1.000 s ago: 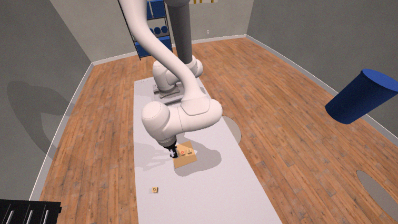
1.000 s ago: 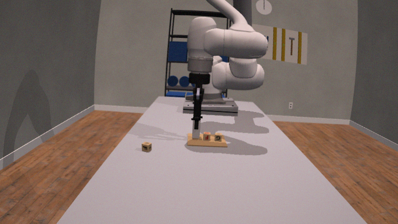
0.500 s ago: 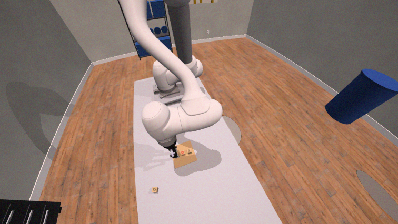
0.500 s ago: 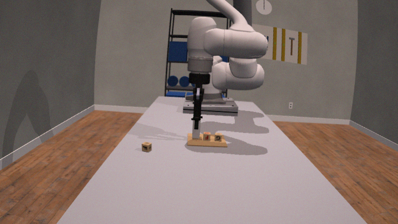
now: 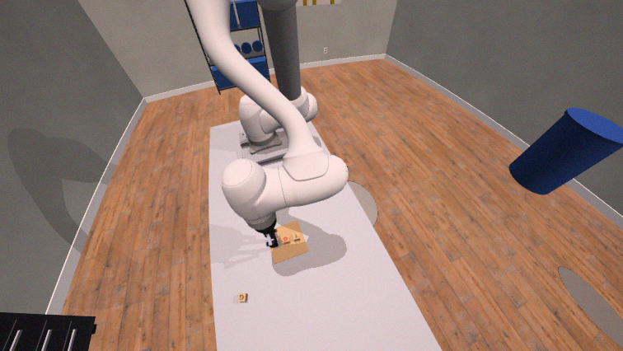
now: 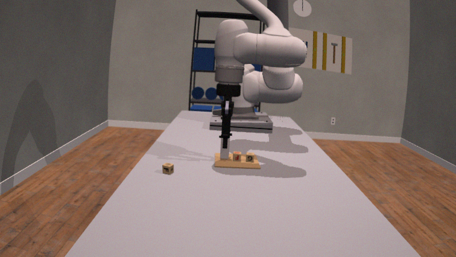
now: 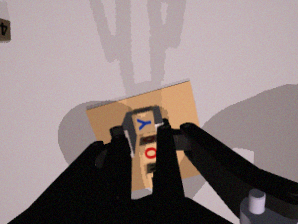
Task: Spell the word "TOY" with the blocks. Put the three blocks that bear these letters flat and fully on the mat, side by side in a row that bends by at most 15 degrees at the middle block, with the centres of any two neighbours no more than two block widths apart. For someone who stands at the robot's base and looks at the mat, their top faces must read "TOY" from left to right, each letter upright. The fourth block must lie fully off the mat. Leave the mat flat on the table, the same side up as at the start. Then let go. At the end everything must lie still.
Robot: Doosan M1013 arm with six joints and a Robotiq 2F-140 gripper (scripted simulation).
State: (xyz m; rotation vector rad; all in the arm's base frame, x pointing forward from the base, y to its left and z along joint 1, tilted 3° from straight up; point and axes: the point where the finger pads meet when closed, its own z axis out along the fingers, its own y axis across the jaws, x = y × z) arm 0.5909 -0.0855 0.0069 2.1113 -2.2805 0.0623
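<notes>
Pincer (image 5: pixel 273 245) (image 6: pixel 224 155) (image 7: pixel 144 119): I'm pinching the Y block (image 7: pixel 144 123), pads on two opposite sides;
Y block: sitting low over the mat (image 5: pixel 289 255) (image 6: pixel 237 165) (image 7: pixel 177 102), seemingly resting; I'm judging placement almost done;
O block (image 5: pixel 285 239) (image 6: pixel 236 156) (image 7: pixel 150 153) and T block (image 5: pixel 297 237) (image 6: pixel 250 157): continuing the row on the mat;
Spare block (image 5: pixel 242 297) (image 6: pixel 167 168) (image 7: pixel 4 30): lying well off it;
Release: I'm wanting level contact, evenly spreading fingers, then a straight lift, sparing O a nudge.

— What can be seen near the back wall?
— A black shelf rack (image 5: pixel 264 41) (image 6: pixel 194 57) is seen, with blue bins (image 5: pixel 246 14) (image 6: pixel 204 59) held on it.
— And elsewhere?
— A blue cylinder (image 5: pixel 564 152) is shown at the right; a white socket (image 5: pixel 325 50) (image 6: pixel 332 120) is fixed on the wall.
</notes>
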